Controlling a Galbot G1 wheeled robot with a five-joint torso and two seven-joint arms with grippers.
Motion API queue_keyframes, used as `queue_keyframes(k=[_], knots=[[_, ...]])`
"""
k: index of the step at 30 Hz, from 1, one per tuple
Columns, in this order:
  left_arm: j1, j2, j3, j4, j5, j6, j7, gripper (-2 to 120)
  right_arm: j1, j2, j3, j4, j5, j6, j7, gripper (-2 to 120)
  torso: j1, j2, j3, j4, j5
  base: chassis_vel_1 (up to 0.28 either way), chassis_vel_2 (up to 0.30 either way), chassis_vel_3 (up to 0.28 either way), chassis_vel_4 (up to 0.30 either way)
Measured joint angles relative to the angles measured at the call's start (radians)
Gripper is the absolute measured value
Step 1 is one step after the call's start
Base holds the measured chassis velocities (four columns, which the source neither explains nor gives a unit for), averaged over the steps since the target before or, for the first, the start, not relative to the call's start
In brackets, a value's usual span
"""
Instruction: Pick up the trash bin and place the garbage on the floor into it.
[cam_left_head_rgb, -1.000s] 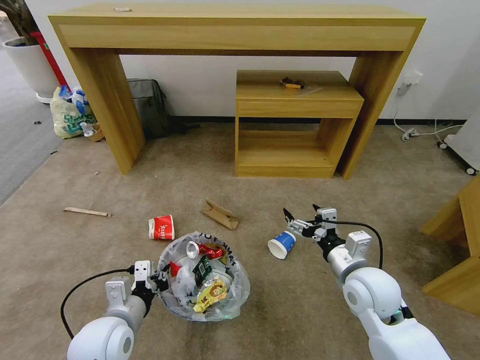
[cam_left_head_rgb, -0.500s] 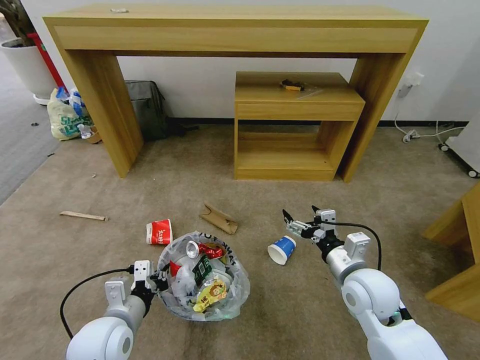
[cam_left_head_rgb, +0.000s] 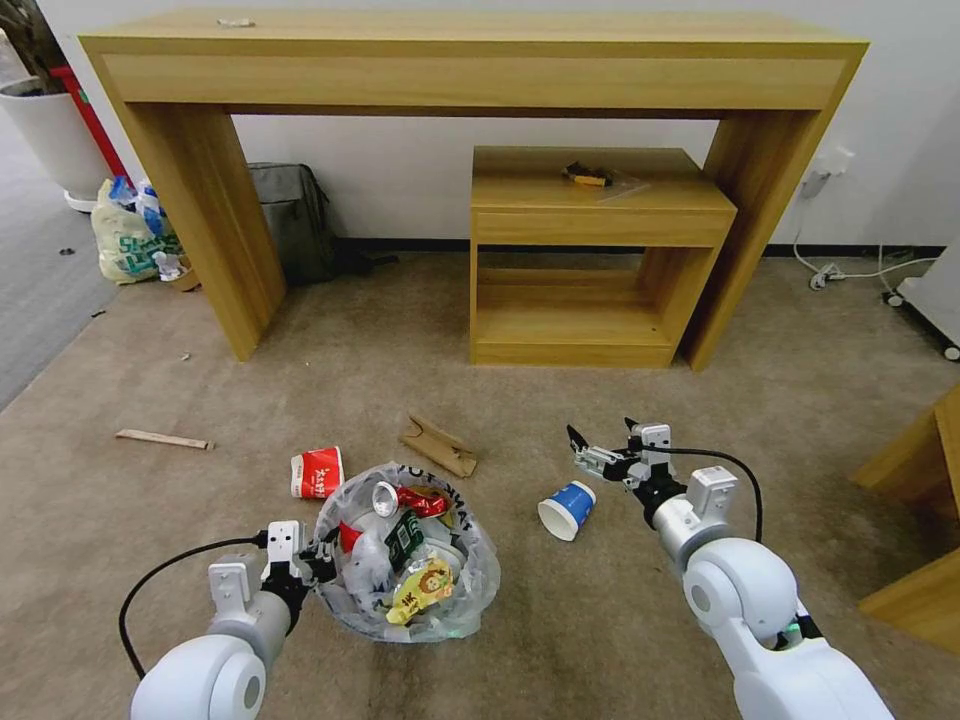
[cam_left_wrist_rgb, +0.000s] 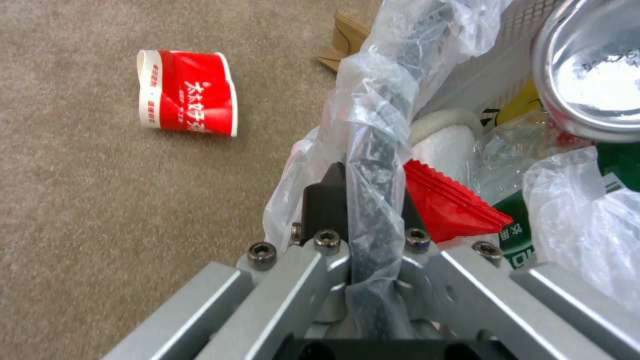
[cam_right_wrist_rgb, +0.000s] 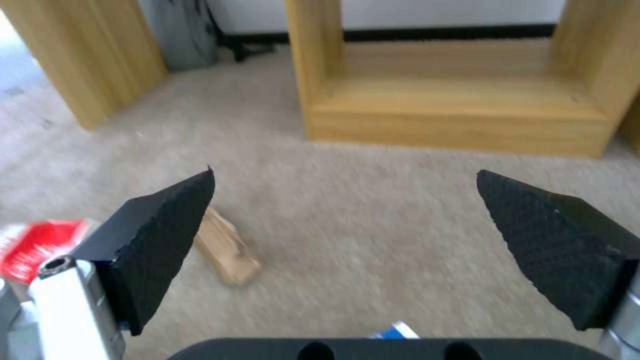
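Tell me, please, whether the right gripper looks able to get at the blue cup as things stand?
Probably yes: the right gripper hangs open just beyond the blue cup, which lies on its side on bare floor with nothing between them.

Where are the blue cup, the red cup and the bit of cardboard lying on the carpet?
blue cup (cam_left_head_rgb: 568, 508): head view, on its blue side wall.
red cup (cam_left_wrist_rgb: 190, 93): left wrist view, on its red printed side.
cardboard scrap (cam_left_head_rgb: 440, 446): head view, on its flat brown face.

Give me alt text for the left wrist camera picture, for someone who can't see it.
The left gripper is shut on the bag-lined rim of the trash bin, which holds a can, a red wrapper and other litter. Beside the bin, a crushed red paper cup lies on the beige carpet.
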Motion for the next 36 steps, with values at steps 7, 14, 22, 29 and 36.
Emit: queue_keyframes(k=[7, 14, 22, 29, 36], knots=[[0.003, 0.002, -0.002, -0.001, 0.0, -0.003, 0.002, 0, -0.059, -0.027, 0.04, -0.104, -0.083, -0.015, -0.086, 100, 0.0, 0.0, 0.0, -0.0003, 0.0002, 0.0, 0.0, 0.0, 0.0], [0.008, 0.003, -0.003, -0.005, 0.002, -0.003, 0.003, 0, -0.003, -0.081, 0.017, -0.287, -0.231, 0.018, -0.247, 100, 0.0, 0.0, 0.0, -0.0003, -0.0001, 0.0, 0.0, 0.0, 0.0], [0.02, -0.002, -0.012, -0.015, 0.005, -0.003, 0.003, 0, 0.142, -0.068, -0.13, -0.494, -0.314, 0.044, -0.285, 100, 0.0, 0.0, 0.0, 0.0, 0.0, 0.0, 0.0, 0.0, 0.0], [0.026, -0.004, -0.017, -0.02, 0.005, -0.004, 0.002, 0, 0.211, -0.016, -0.178, -0.598, -0.382, 0.047, -0.272, 100, 0.0, 0.0, 0.0, 0.0001, 0.0, 0.0, 0.0, 0.0, 0.0], [0.019, -0.007, -0.008, -0.015, 0.008, -0.004, 0.002, 0, 0.241, 0.025, -0.182, -0.688, -0.429, 0.057, -0.254, 100, 0.0, 0.0, 0.0, -0.0001, -0.0001, 0.0, 0.0, 0.0, 0.0]])
